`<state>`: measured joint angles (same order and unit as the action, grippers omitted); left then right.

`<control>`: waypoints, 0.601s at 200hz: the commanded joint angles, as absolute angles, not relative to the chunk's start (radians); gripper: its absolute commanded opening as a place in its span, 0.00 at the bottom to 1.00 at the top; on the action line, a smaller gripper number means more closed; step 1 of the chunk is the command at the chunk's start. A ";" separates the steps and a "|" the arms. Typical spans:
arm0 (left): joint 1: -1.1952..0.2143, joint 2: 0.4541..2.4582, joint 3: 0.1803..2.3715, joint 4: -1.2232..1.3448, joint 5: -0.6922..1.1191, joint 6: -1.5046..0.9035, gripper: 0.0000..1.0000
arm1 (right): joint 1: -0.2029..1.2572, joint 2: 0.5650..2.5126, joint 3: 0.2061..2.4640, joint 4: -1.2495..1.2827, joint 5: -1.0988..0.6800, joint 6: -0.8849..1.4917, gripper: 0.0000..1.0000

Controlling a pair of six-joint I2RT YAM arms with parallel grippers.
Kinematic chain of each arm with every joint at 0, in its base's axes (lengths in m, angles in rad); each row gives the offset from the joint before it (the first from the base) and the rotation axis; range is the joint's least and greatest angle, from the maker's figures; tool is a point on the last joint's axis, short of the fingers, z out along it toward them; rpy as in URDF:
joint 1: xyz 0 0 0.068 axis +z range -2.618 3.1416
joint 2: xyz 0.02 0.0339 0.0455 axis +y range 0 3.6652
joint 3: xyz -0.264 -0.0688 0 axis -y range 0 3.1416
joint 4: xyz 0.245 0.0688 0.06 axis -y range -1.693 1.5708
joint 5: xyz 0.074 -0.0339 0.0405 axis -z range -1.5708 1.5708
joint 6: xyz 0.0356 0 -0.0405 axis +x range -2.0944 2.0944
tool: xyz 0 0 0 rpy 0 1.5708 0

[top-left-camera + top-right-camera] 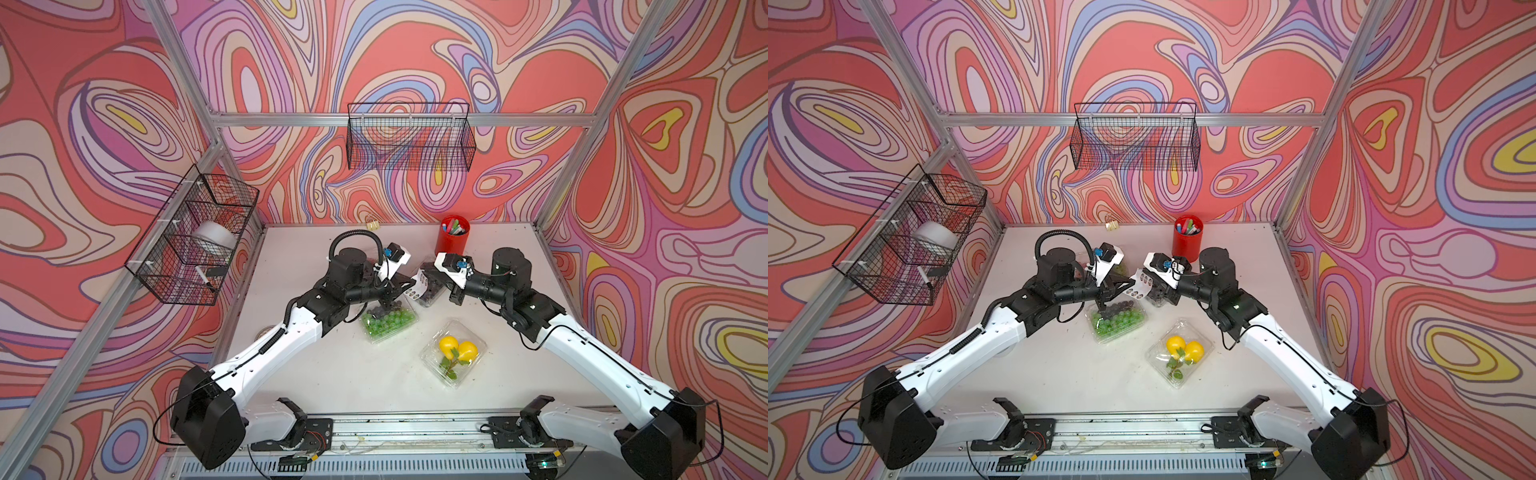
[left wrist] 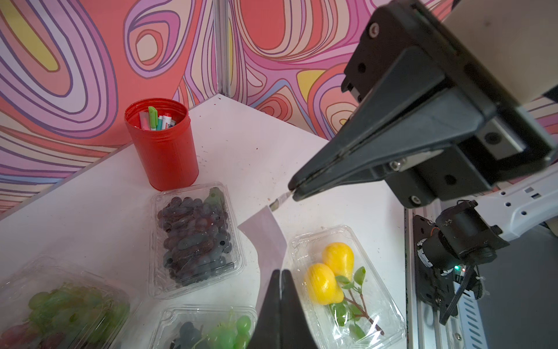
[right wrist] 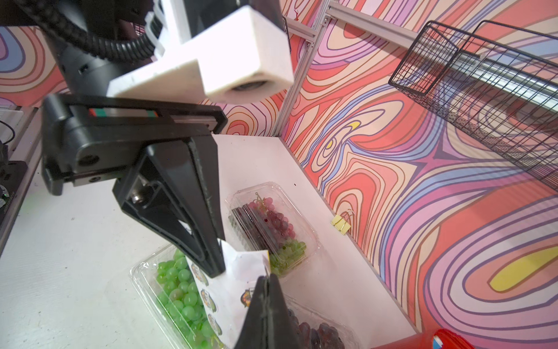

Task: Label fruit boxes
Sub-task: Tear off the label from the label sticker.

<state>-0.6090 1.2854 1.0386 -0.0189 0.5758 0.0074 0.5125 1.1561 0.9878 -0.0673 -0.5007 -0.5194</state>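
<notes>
Four fruit boxes: clear, ridged plastic clamshells with lids down, all lying flat on the white surface (image 1: 332, 374).
Wire basket (image 1: 145, 266): black mesh on the left wall, with a white roll inside.
Left arm: white shell with black joints, reaching inward from the near rail, wrist above the grape boxes.
Red-green grapes box (image 3: 299, 223): farthest left, toward the back wall.
Green-and-dark grapes box (image 3: 140, 272): just below the sheet, filled with glossy round beads.
Left fingers (image 2: 273, 290): black tapered wedges, pressed together on one edge of the sheet.
Sticker sheet (image 3: 241, 266): thin white paper, curling, with a column of round stickers; held in the air between both arms.
Right fingers (image 2: 347, 163): closed, pinching the sheet's far corner.
Dark purple grapes box (image 2: 160, 284): just beside the cup.
Lemons box (image 1: 465, 332): nearest the front, apart from the others, holding two smooth yellow lemons with green leaves.
Pen cup (image 1: 453, 243): red ribbed cylinder at the back, holding markers.
Right arm: mirrors the left, elbow out, forearm angled inward.
</notes>
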 commanded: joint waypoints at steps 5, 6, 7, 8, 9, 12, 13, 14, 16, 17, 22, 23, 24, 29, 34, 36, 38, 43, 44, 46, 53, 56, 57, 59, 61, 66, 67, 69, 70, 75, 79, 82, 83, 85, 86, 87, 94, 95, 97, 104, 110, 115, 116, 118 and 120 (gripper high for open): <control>-0.615 1.281 1.063 -0.031 0.571 0.020 0.00 | 0.518 1.134 0.972 -0.070 -0.483 -0.527 0.00; -0.615 1.281 1.062 -0.032 0.571 0.019 0.00 | 0.518 1.134 0.972 -0.070 -0.483 -0.527 0.00; -0.615 1.281 1.063 -0.032 0.571 0.018 0.00 | 0.518 1.134 0.971 -0.070 -0.483 -0.527 0.00; -0.615 1.281 1.063 -0.032 0.571 0.018 0.00 | 0.518 1.134 0.971 -0.070 -0.482 -0.528 0.00; -0.615 1.281 1.062 -0.032 0.571 0.018 0.00 | 0.518 1.134 0.971 -0.070 -0.482 -0.528 0.00; -0.615 1.281 1.062 -0.031 0.569 0.018 0.00 | 0.518 1.132 0.971 -0.069 -0.482 -0.527 0.00; -0.615 1.281 1.062 -0.032 0.569 0.017 0.00 | 0.518 1.132 0.971 -0.069 -0.482 -0.527 0.00; -0.615 1.281 1.063 -0.032 0.569 0.018 0.00 | 0.518 1.132 0.971 -0.069 -0.482 -0.527 0.00; -0.615 1.281 1.063 -0.033 0.568 0.018 0.00 | 0.518 1.131 0.970 -0.069 -0.482 -0.527 0.00; -0.615 1.281 1.063 -0.033 0.569 0.018 0.00 | 0.518 1.131 0.970 -0.069 -0.482 -0.527 0.00; -0.615 1.280 1.063 -0.035 0.567 0.018 0.00 | 0.519 1.129 0.971 -0.070 -0.481 -0.527 0.00; -0.615 1.279 1.063 -0.035 0.566 0.018 0.00 | 0.519 1.129 0.971 -0.070 -0.482 -0.527 0.00; -0.615 1.279 1.063 -0.035 0.566 0.018 0.00 | 0.519 1.129 0.970 -0.070 -0.482 -0.527 0.00; -0.615 1.279 1.063 -0.035 0.565 0.018 0.00 | 0.519 1.127 0.968 -0.071 -0.482 -0.528 0.00; -0.616 1.279 1.063 -0.037 0.562 0.018 0.00 | 0.519 1.126 0.968 -0.072 -0.481 -0.529 0.00; -0.615 1.279 1.063 -0.037 0.562 0.018 0.00 | 0.518 1.125 0.968 -0.072 -0.480 -0.529 0.00; -0.615 1.279 1.064 -0.037 0.562 0.018 0.00 | 0.519 1.125 0.968 -0.073 -0.481 -0.529 0.00; -0.615 1.279 1.063 -0.037 0.559 0.018 0.00 | 0.519 1.122 0.966 -0.074 -0.482 -0.530 0.00; -0.615 1.279 1.064 -0.036 0.559 0.018 0.00 | 0.519 1.122 0.966 -0.074 -0.482 -0.530 0.00; -0.616 1.279 1.064 -0.036 0.560 0.018 0.00 | 0.519 1.122 0.966 -0.074 -0.482 -0.529 0.00; -0.615 1.279 1.064 -0.037 0.560 0.019 0.00 | 0.518 1.119 0.964 -0.075 -0.481 -0.529 0.00; -0.615 1.281 1.064 -0.037 0.559 0.020 0.00 | 0.518 1.118 0.964 -0.076 -0.482 -0.529 0.00; -0.615 1.281 1.063 -0.037 0.560 0.020 0.00 | 0.518 1.117 0.965 -0.075 -0.482 -0.530 0.00; -0.615 1.281 1.063 -0.037 0.559 0.019 0.00 | 0.519 1.117 0.963 -0.076 -0.481 -0.531 0.00; -0.615 1.281 1.064 -0.036 0.560 0.020 0.00 | 0.520 1.116 0.962 -0.077 -0.480 -0.531 0.00; -0.616 1.282 1.065 -0.037 0.559 0.020 0.00 | 0.519 1.114 0.962 -0.078 -0.479 -0.531 0.00; -0.616 1.282 1.065 -0.036 0.560 0.020 0.00 | 0.519 1.114 0.961 -0.078 -0.480 -0.531 0.00; -0.615 1.282 1.065 -0.037 0.559 0.020 0.00 | 0.519 1.113 0.961 -0.079 -0.480 -0.531 0.00; -0.615 1.282 1.065 -0.037 0.560 0.019 0.00 | 0.519 1.112 0.961 -0.079 -0.480 -0.531 0.00; -0.616 1.282 1.065 -0.037 0.560 0.020 0.00 | 0.519 1.111 0.960 -0.080 -0.479 -0.531 0.00; -0.615 1.282 1.065 -0.037 0.560 0.019 0.00 | 0.520 1.109 0.960 -0.082 -0.480 -0.531 0.00; -0.615 1.282 1.065 -0.036 0.559 0.018 0.00 | 0.520 1.108 0.960 -0.083 -0.480 -0.531 0.00; -0.615 1.282 1.065 -0.035 0.558 0.018 0.00 | 0.520 1.108 0.959 -0.084 -0.480 -0.531 0.00; -0.615 1.282 1.065 -0.035 0.558 0.018 0.00 | 0.519 1.108 0.960 -0.084 -0.480 -0.532 0.00; -0.615 1.282 1.066 -0.035 0.557 0.018 0.00 | 0.519 1.107 0.959 -0.085 -0.480 -0.532 0.00; -0.615 1.282 1.066 -0.035 0.557 0.018 0.00 | 0.519 1.106 0.959 -0.085 -0.480 -0.533 0.00; -0.615 1.282 1.067 -0.035 0.557 0.018 0.00 | 0.519 1.105 0.959 -0.089 -0.480 -0.534 0.00; -0.615 1.283 1.066 -0.035 0.557 0.018 0.00 | 0.519 1.105 0.959 -0.089 -0.479 -0.535 0.00; -0.615 1.284 1.066 -0.035 0.557 0.017 0.00 | 0.519 1.105 0.959 -0.090 -0.479 -0.535 0.00; -0.615 1.283 1.066 -0.035 0.556 0.016 0.00 | 0.518 1.102 0.959 -0.093 -0.480 -0.535 0.00; -0.615 1.283 1.066 -0.035 0.555 0.016 0.00 | 0.518 1.100 0.958 -0.096 -0.481 -0.535 0.00; -0.615 1.284 1.066 -0.035 0.554 0.017 0.00 | 0.519 1.099 0.957 -0.098 -0.481 -0.536 0.00; -0.615 1.284 1.067 -0.035 0.554 0.017 0.00 | 0.519 1.098 0.958 -0.098 -0.481 -0.537 0.00; -0.615 1.284 1.066 -0.035 0.554 0.017 0.00 | 0.520 1.098 0.957 -0.099 -0.482 -0.537 0.00; -0.615 1.284 1.067 -0.035 0.554 0.017 0.00 | 0.519 1.097 0.957 -0.100 -0.481 -0.537 0.00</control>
<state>-0.6090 1.2854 1.0401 -0.0196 0.5632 0.0071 0.5125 1.1198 0.9737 -0.0818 -0.4858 -0.5323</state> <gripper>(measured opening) 0.048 0.042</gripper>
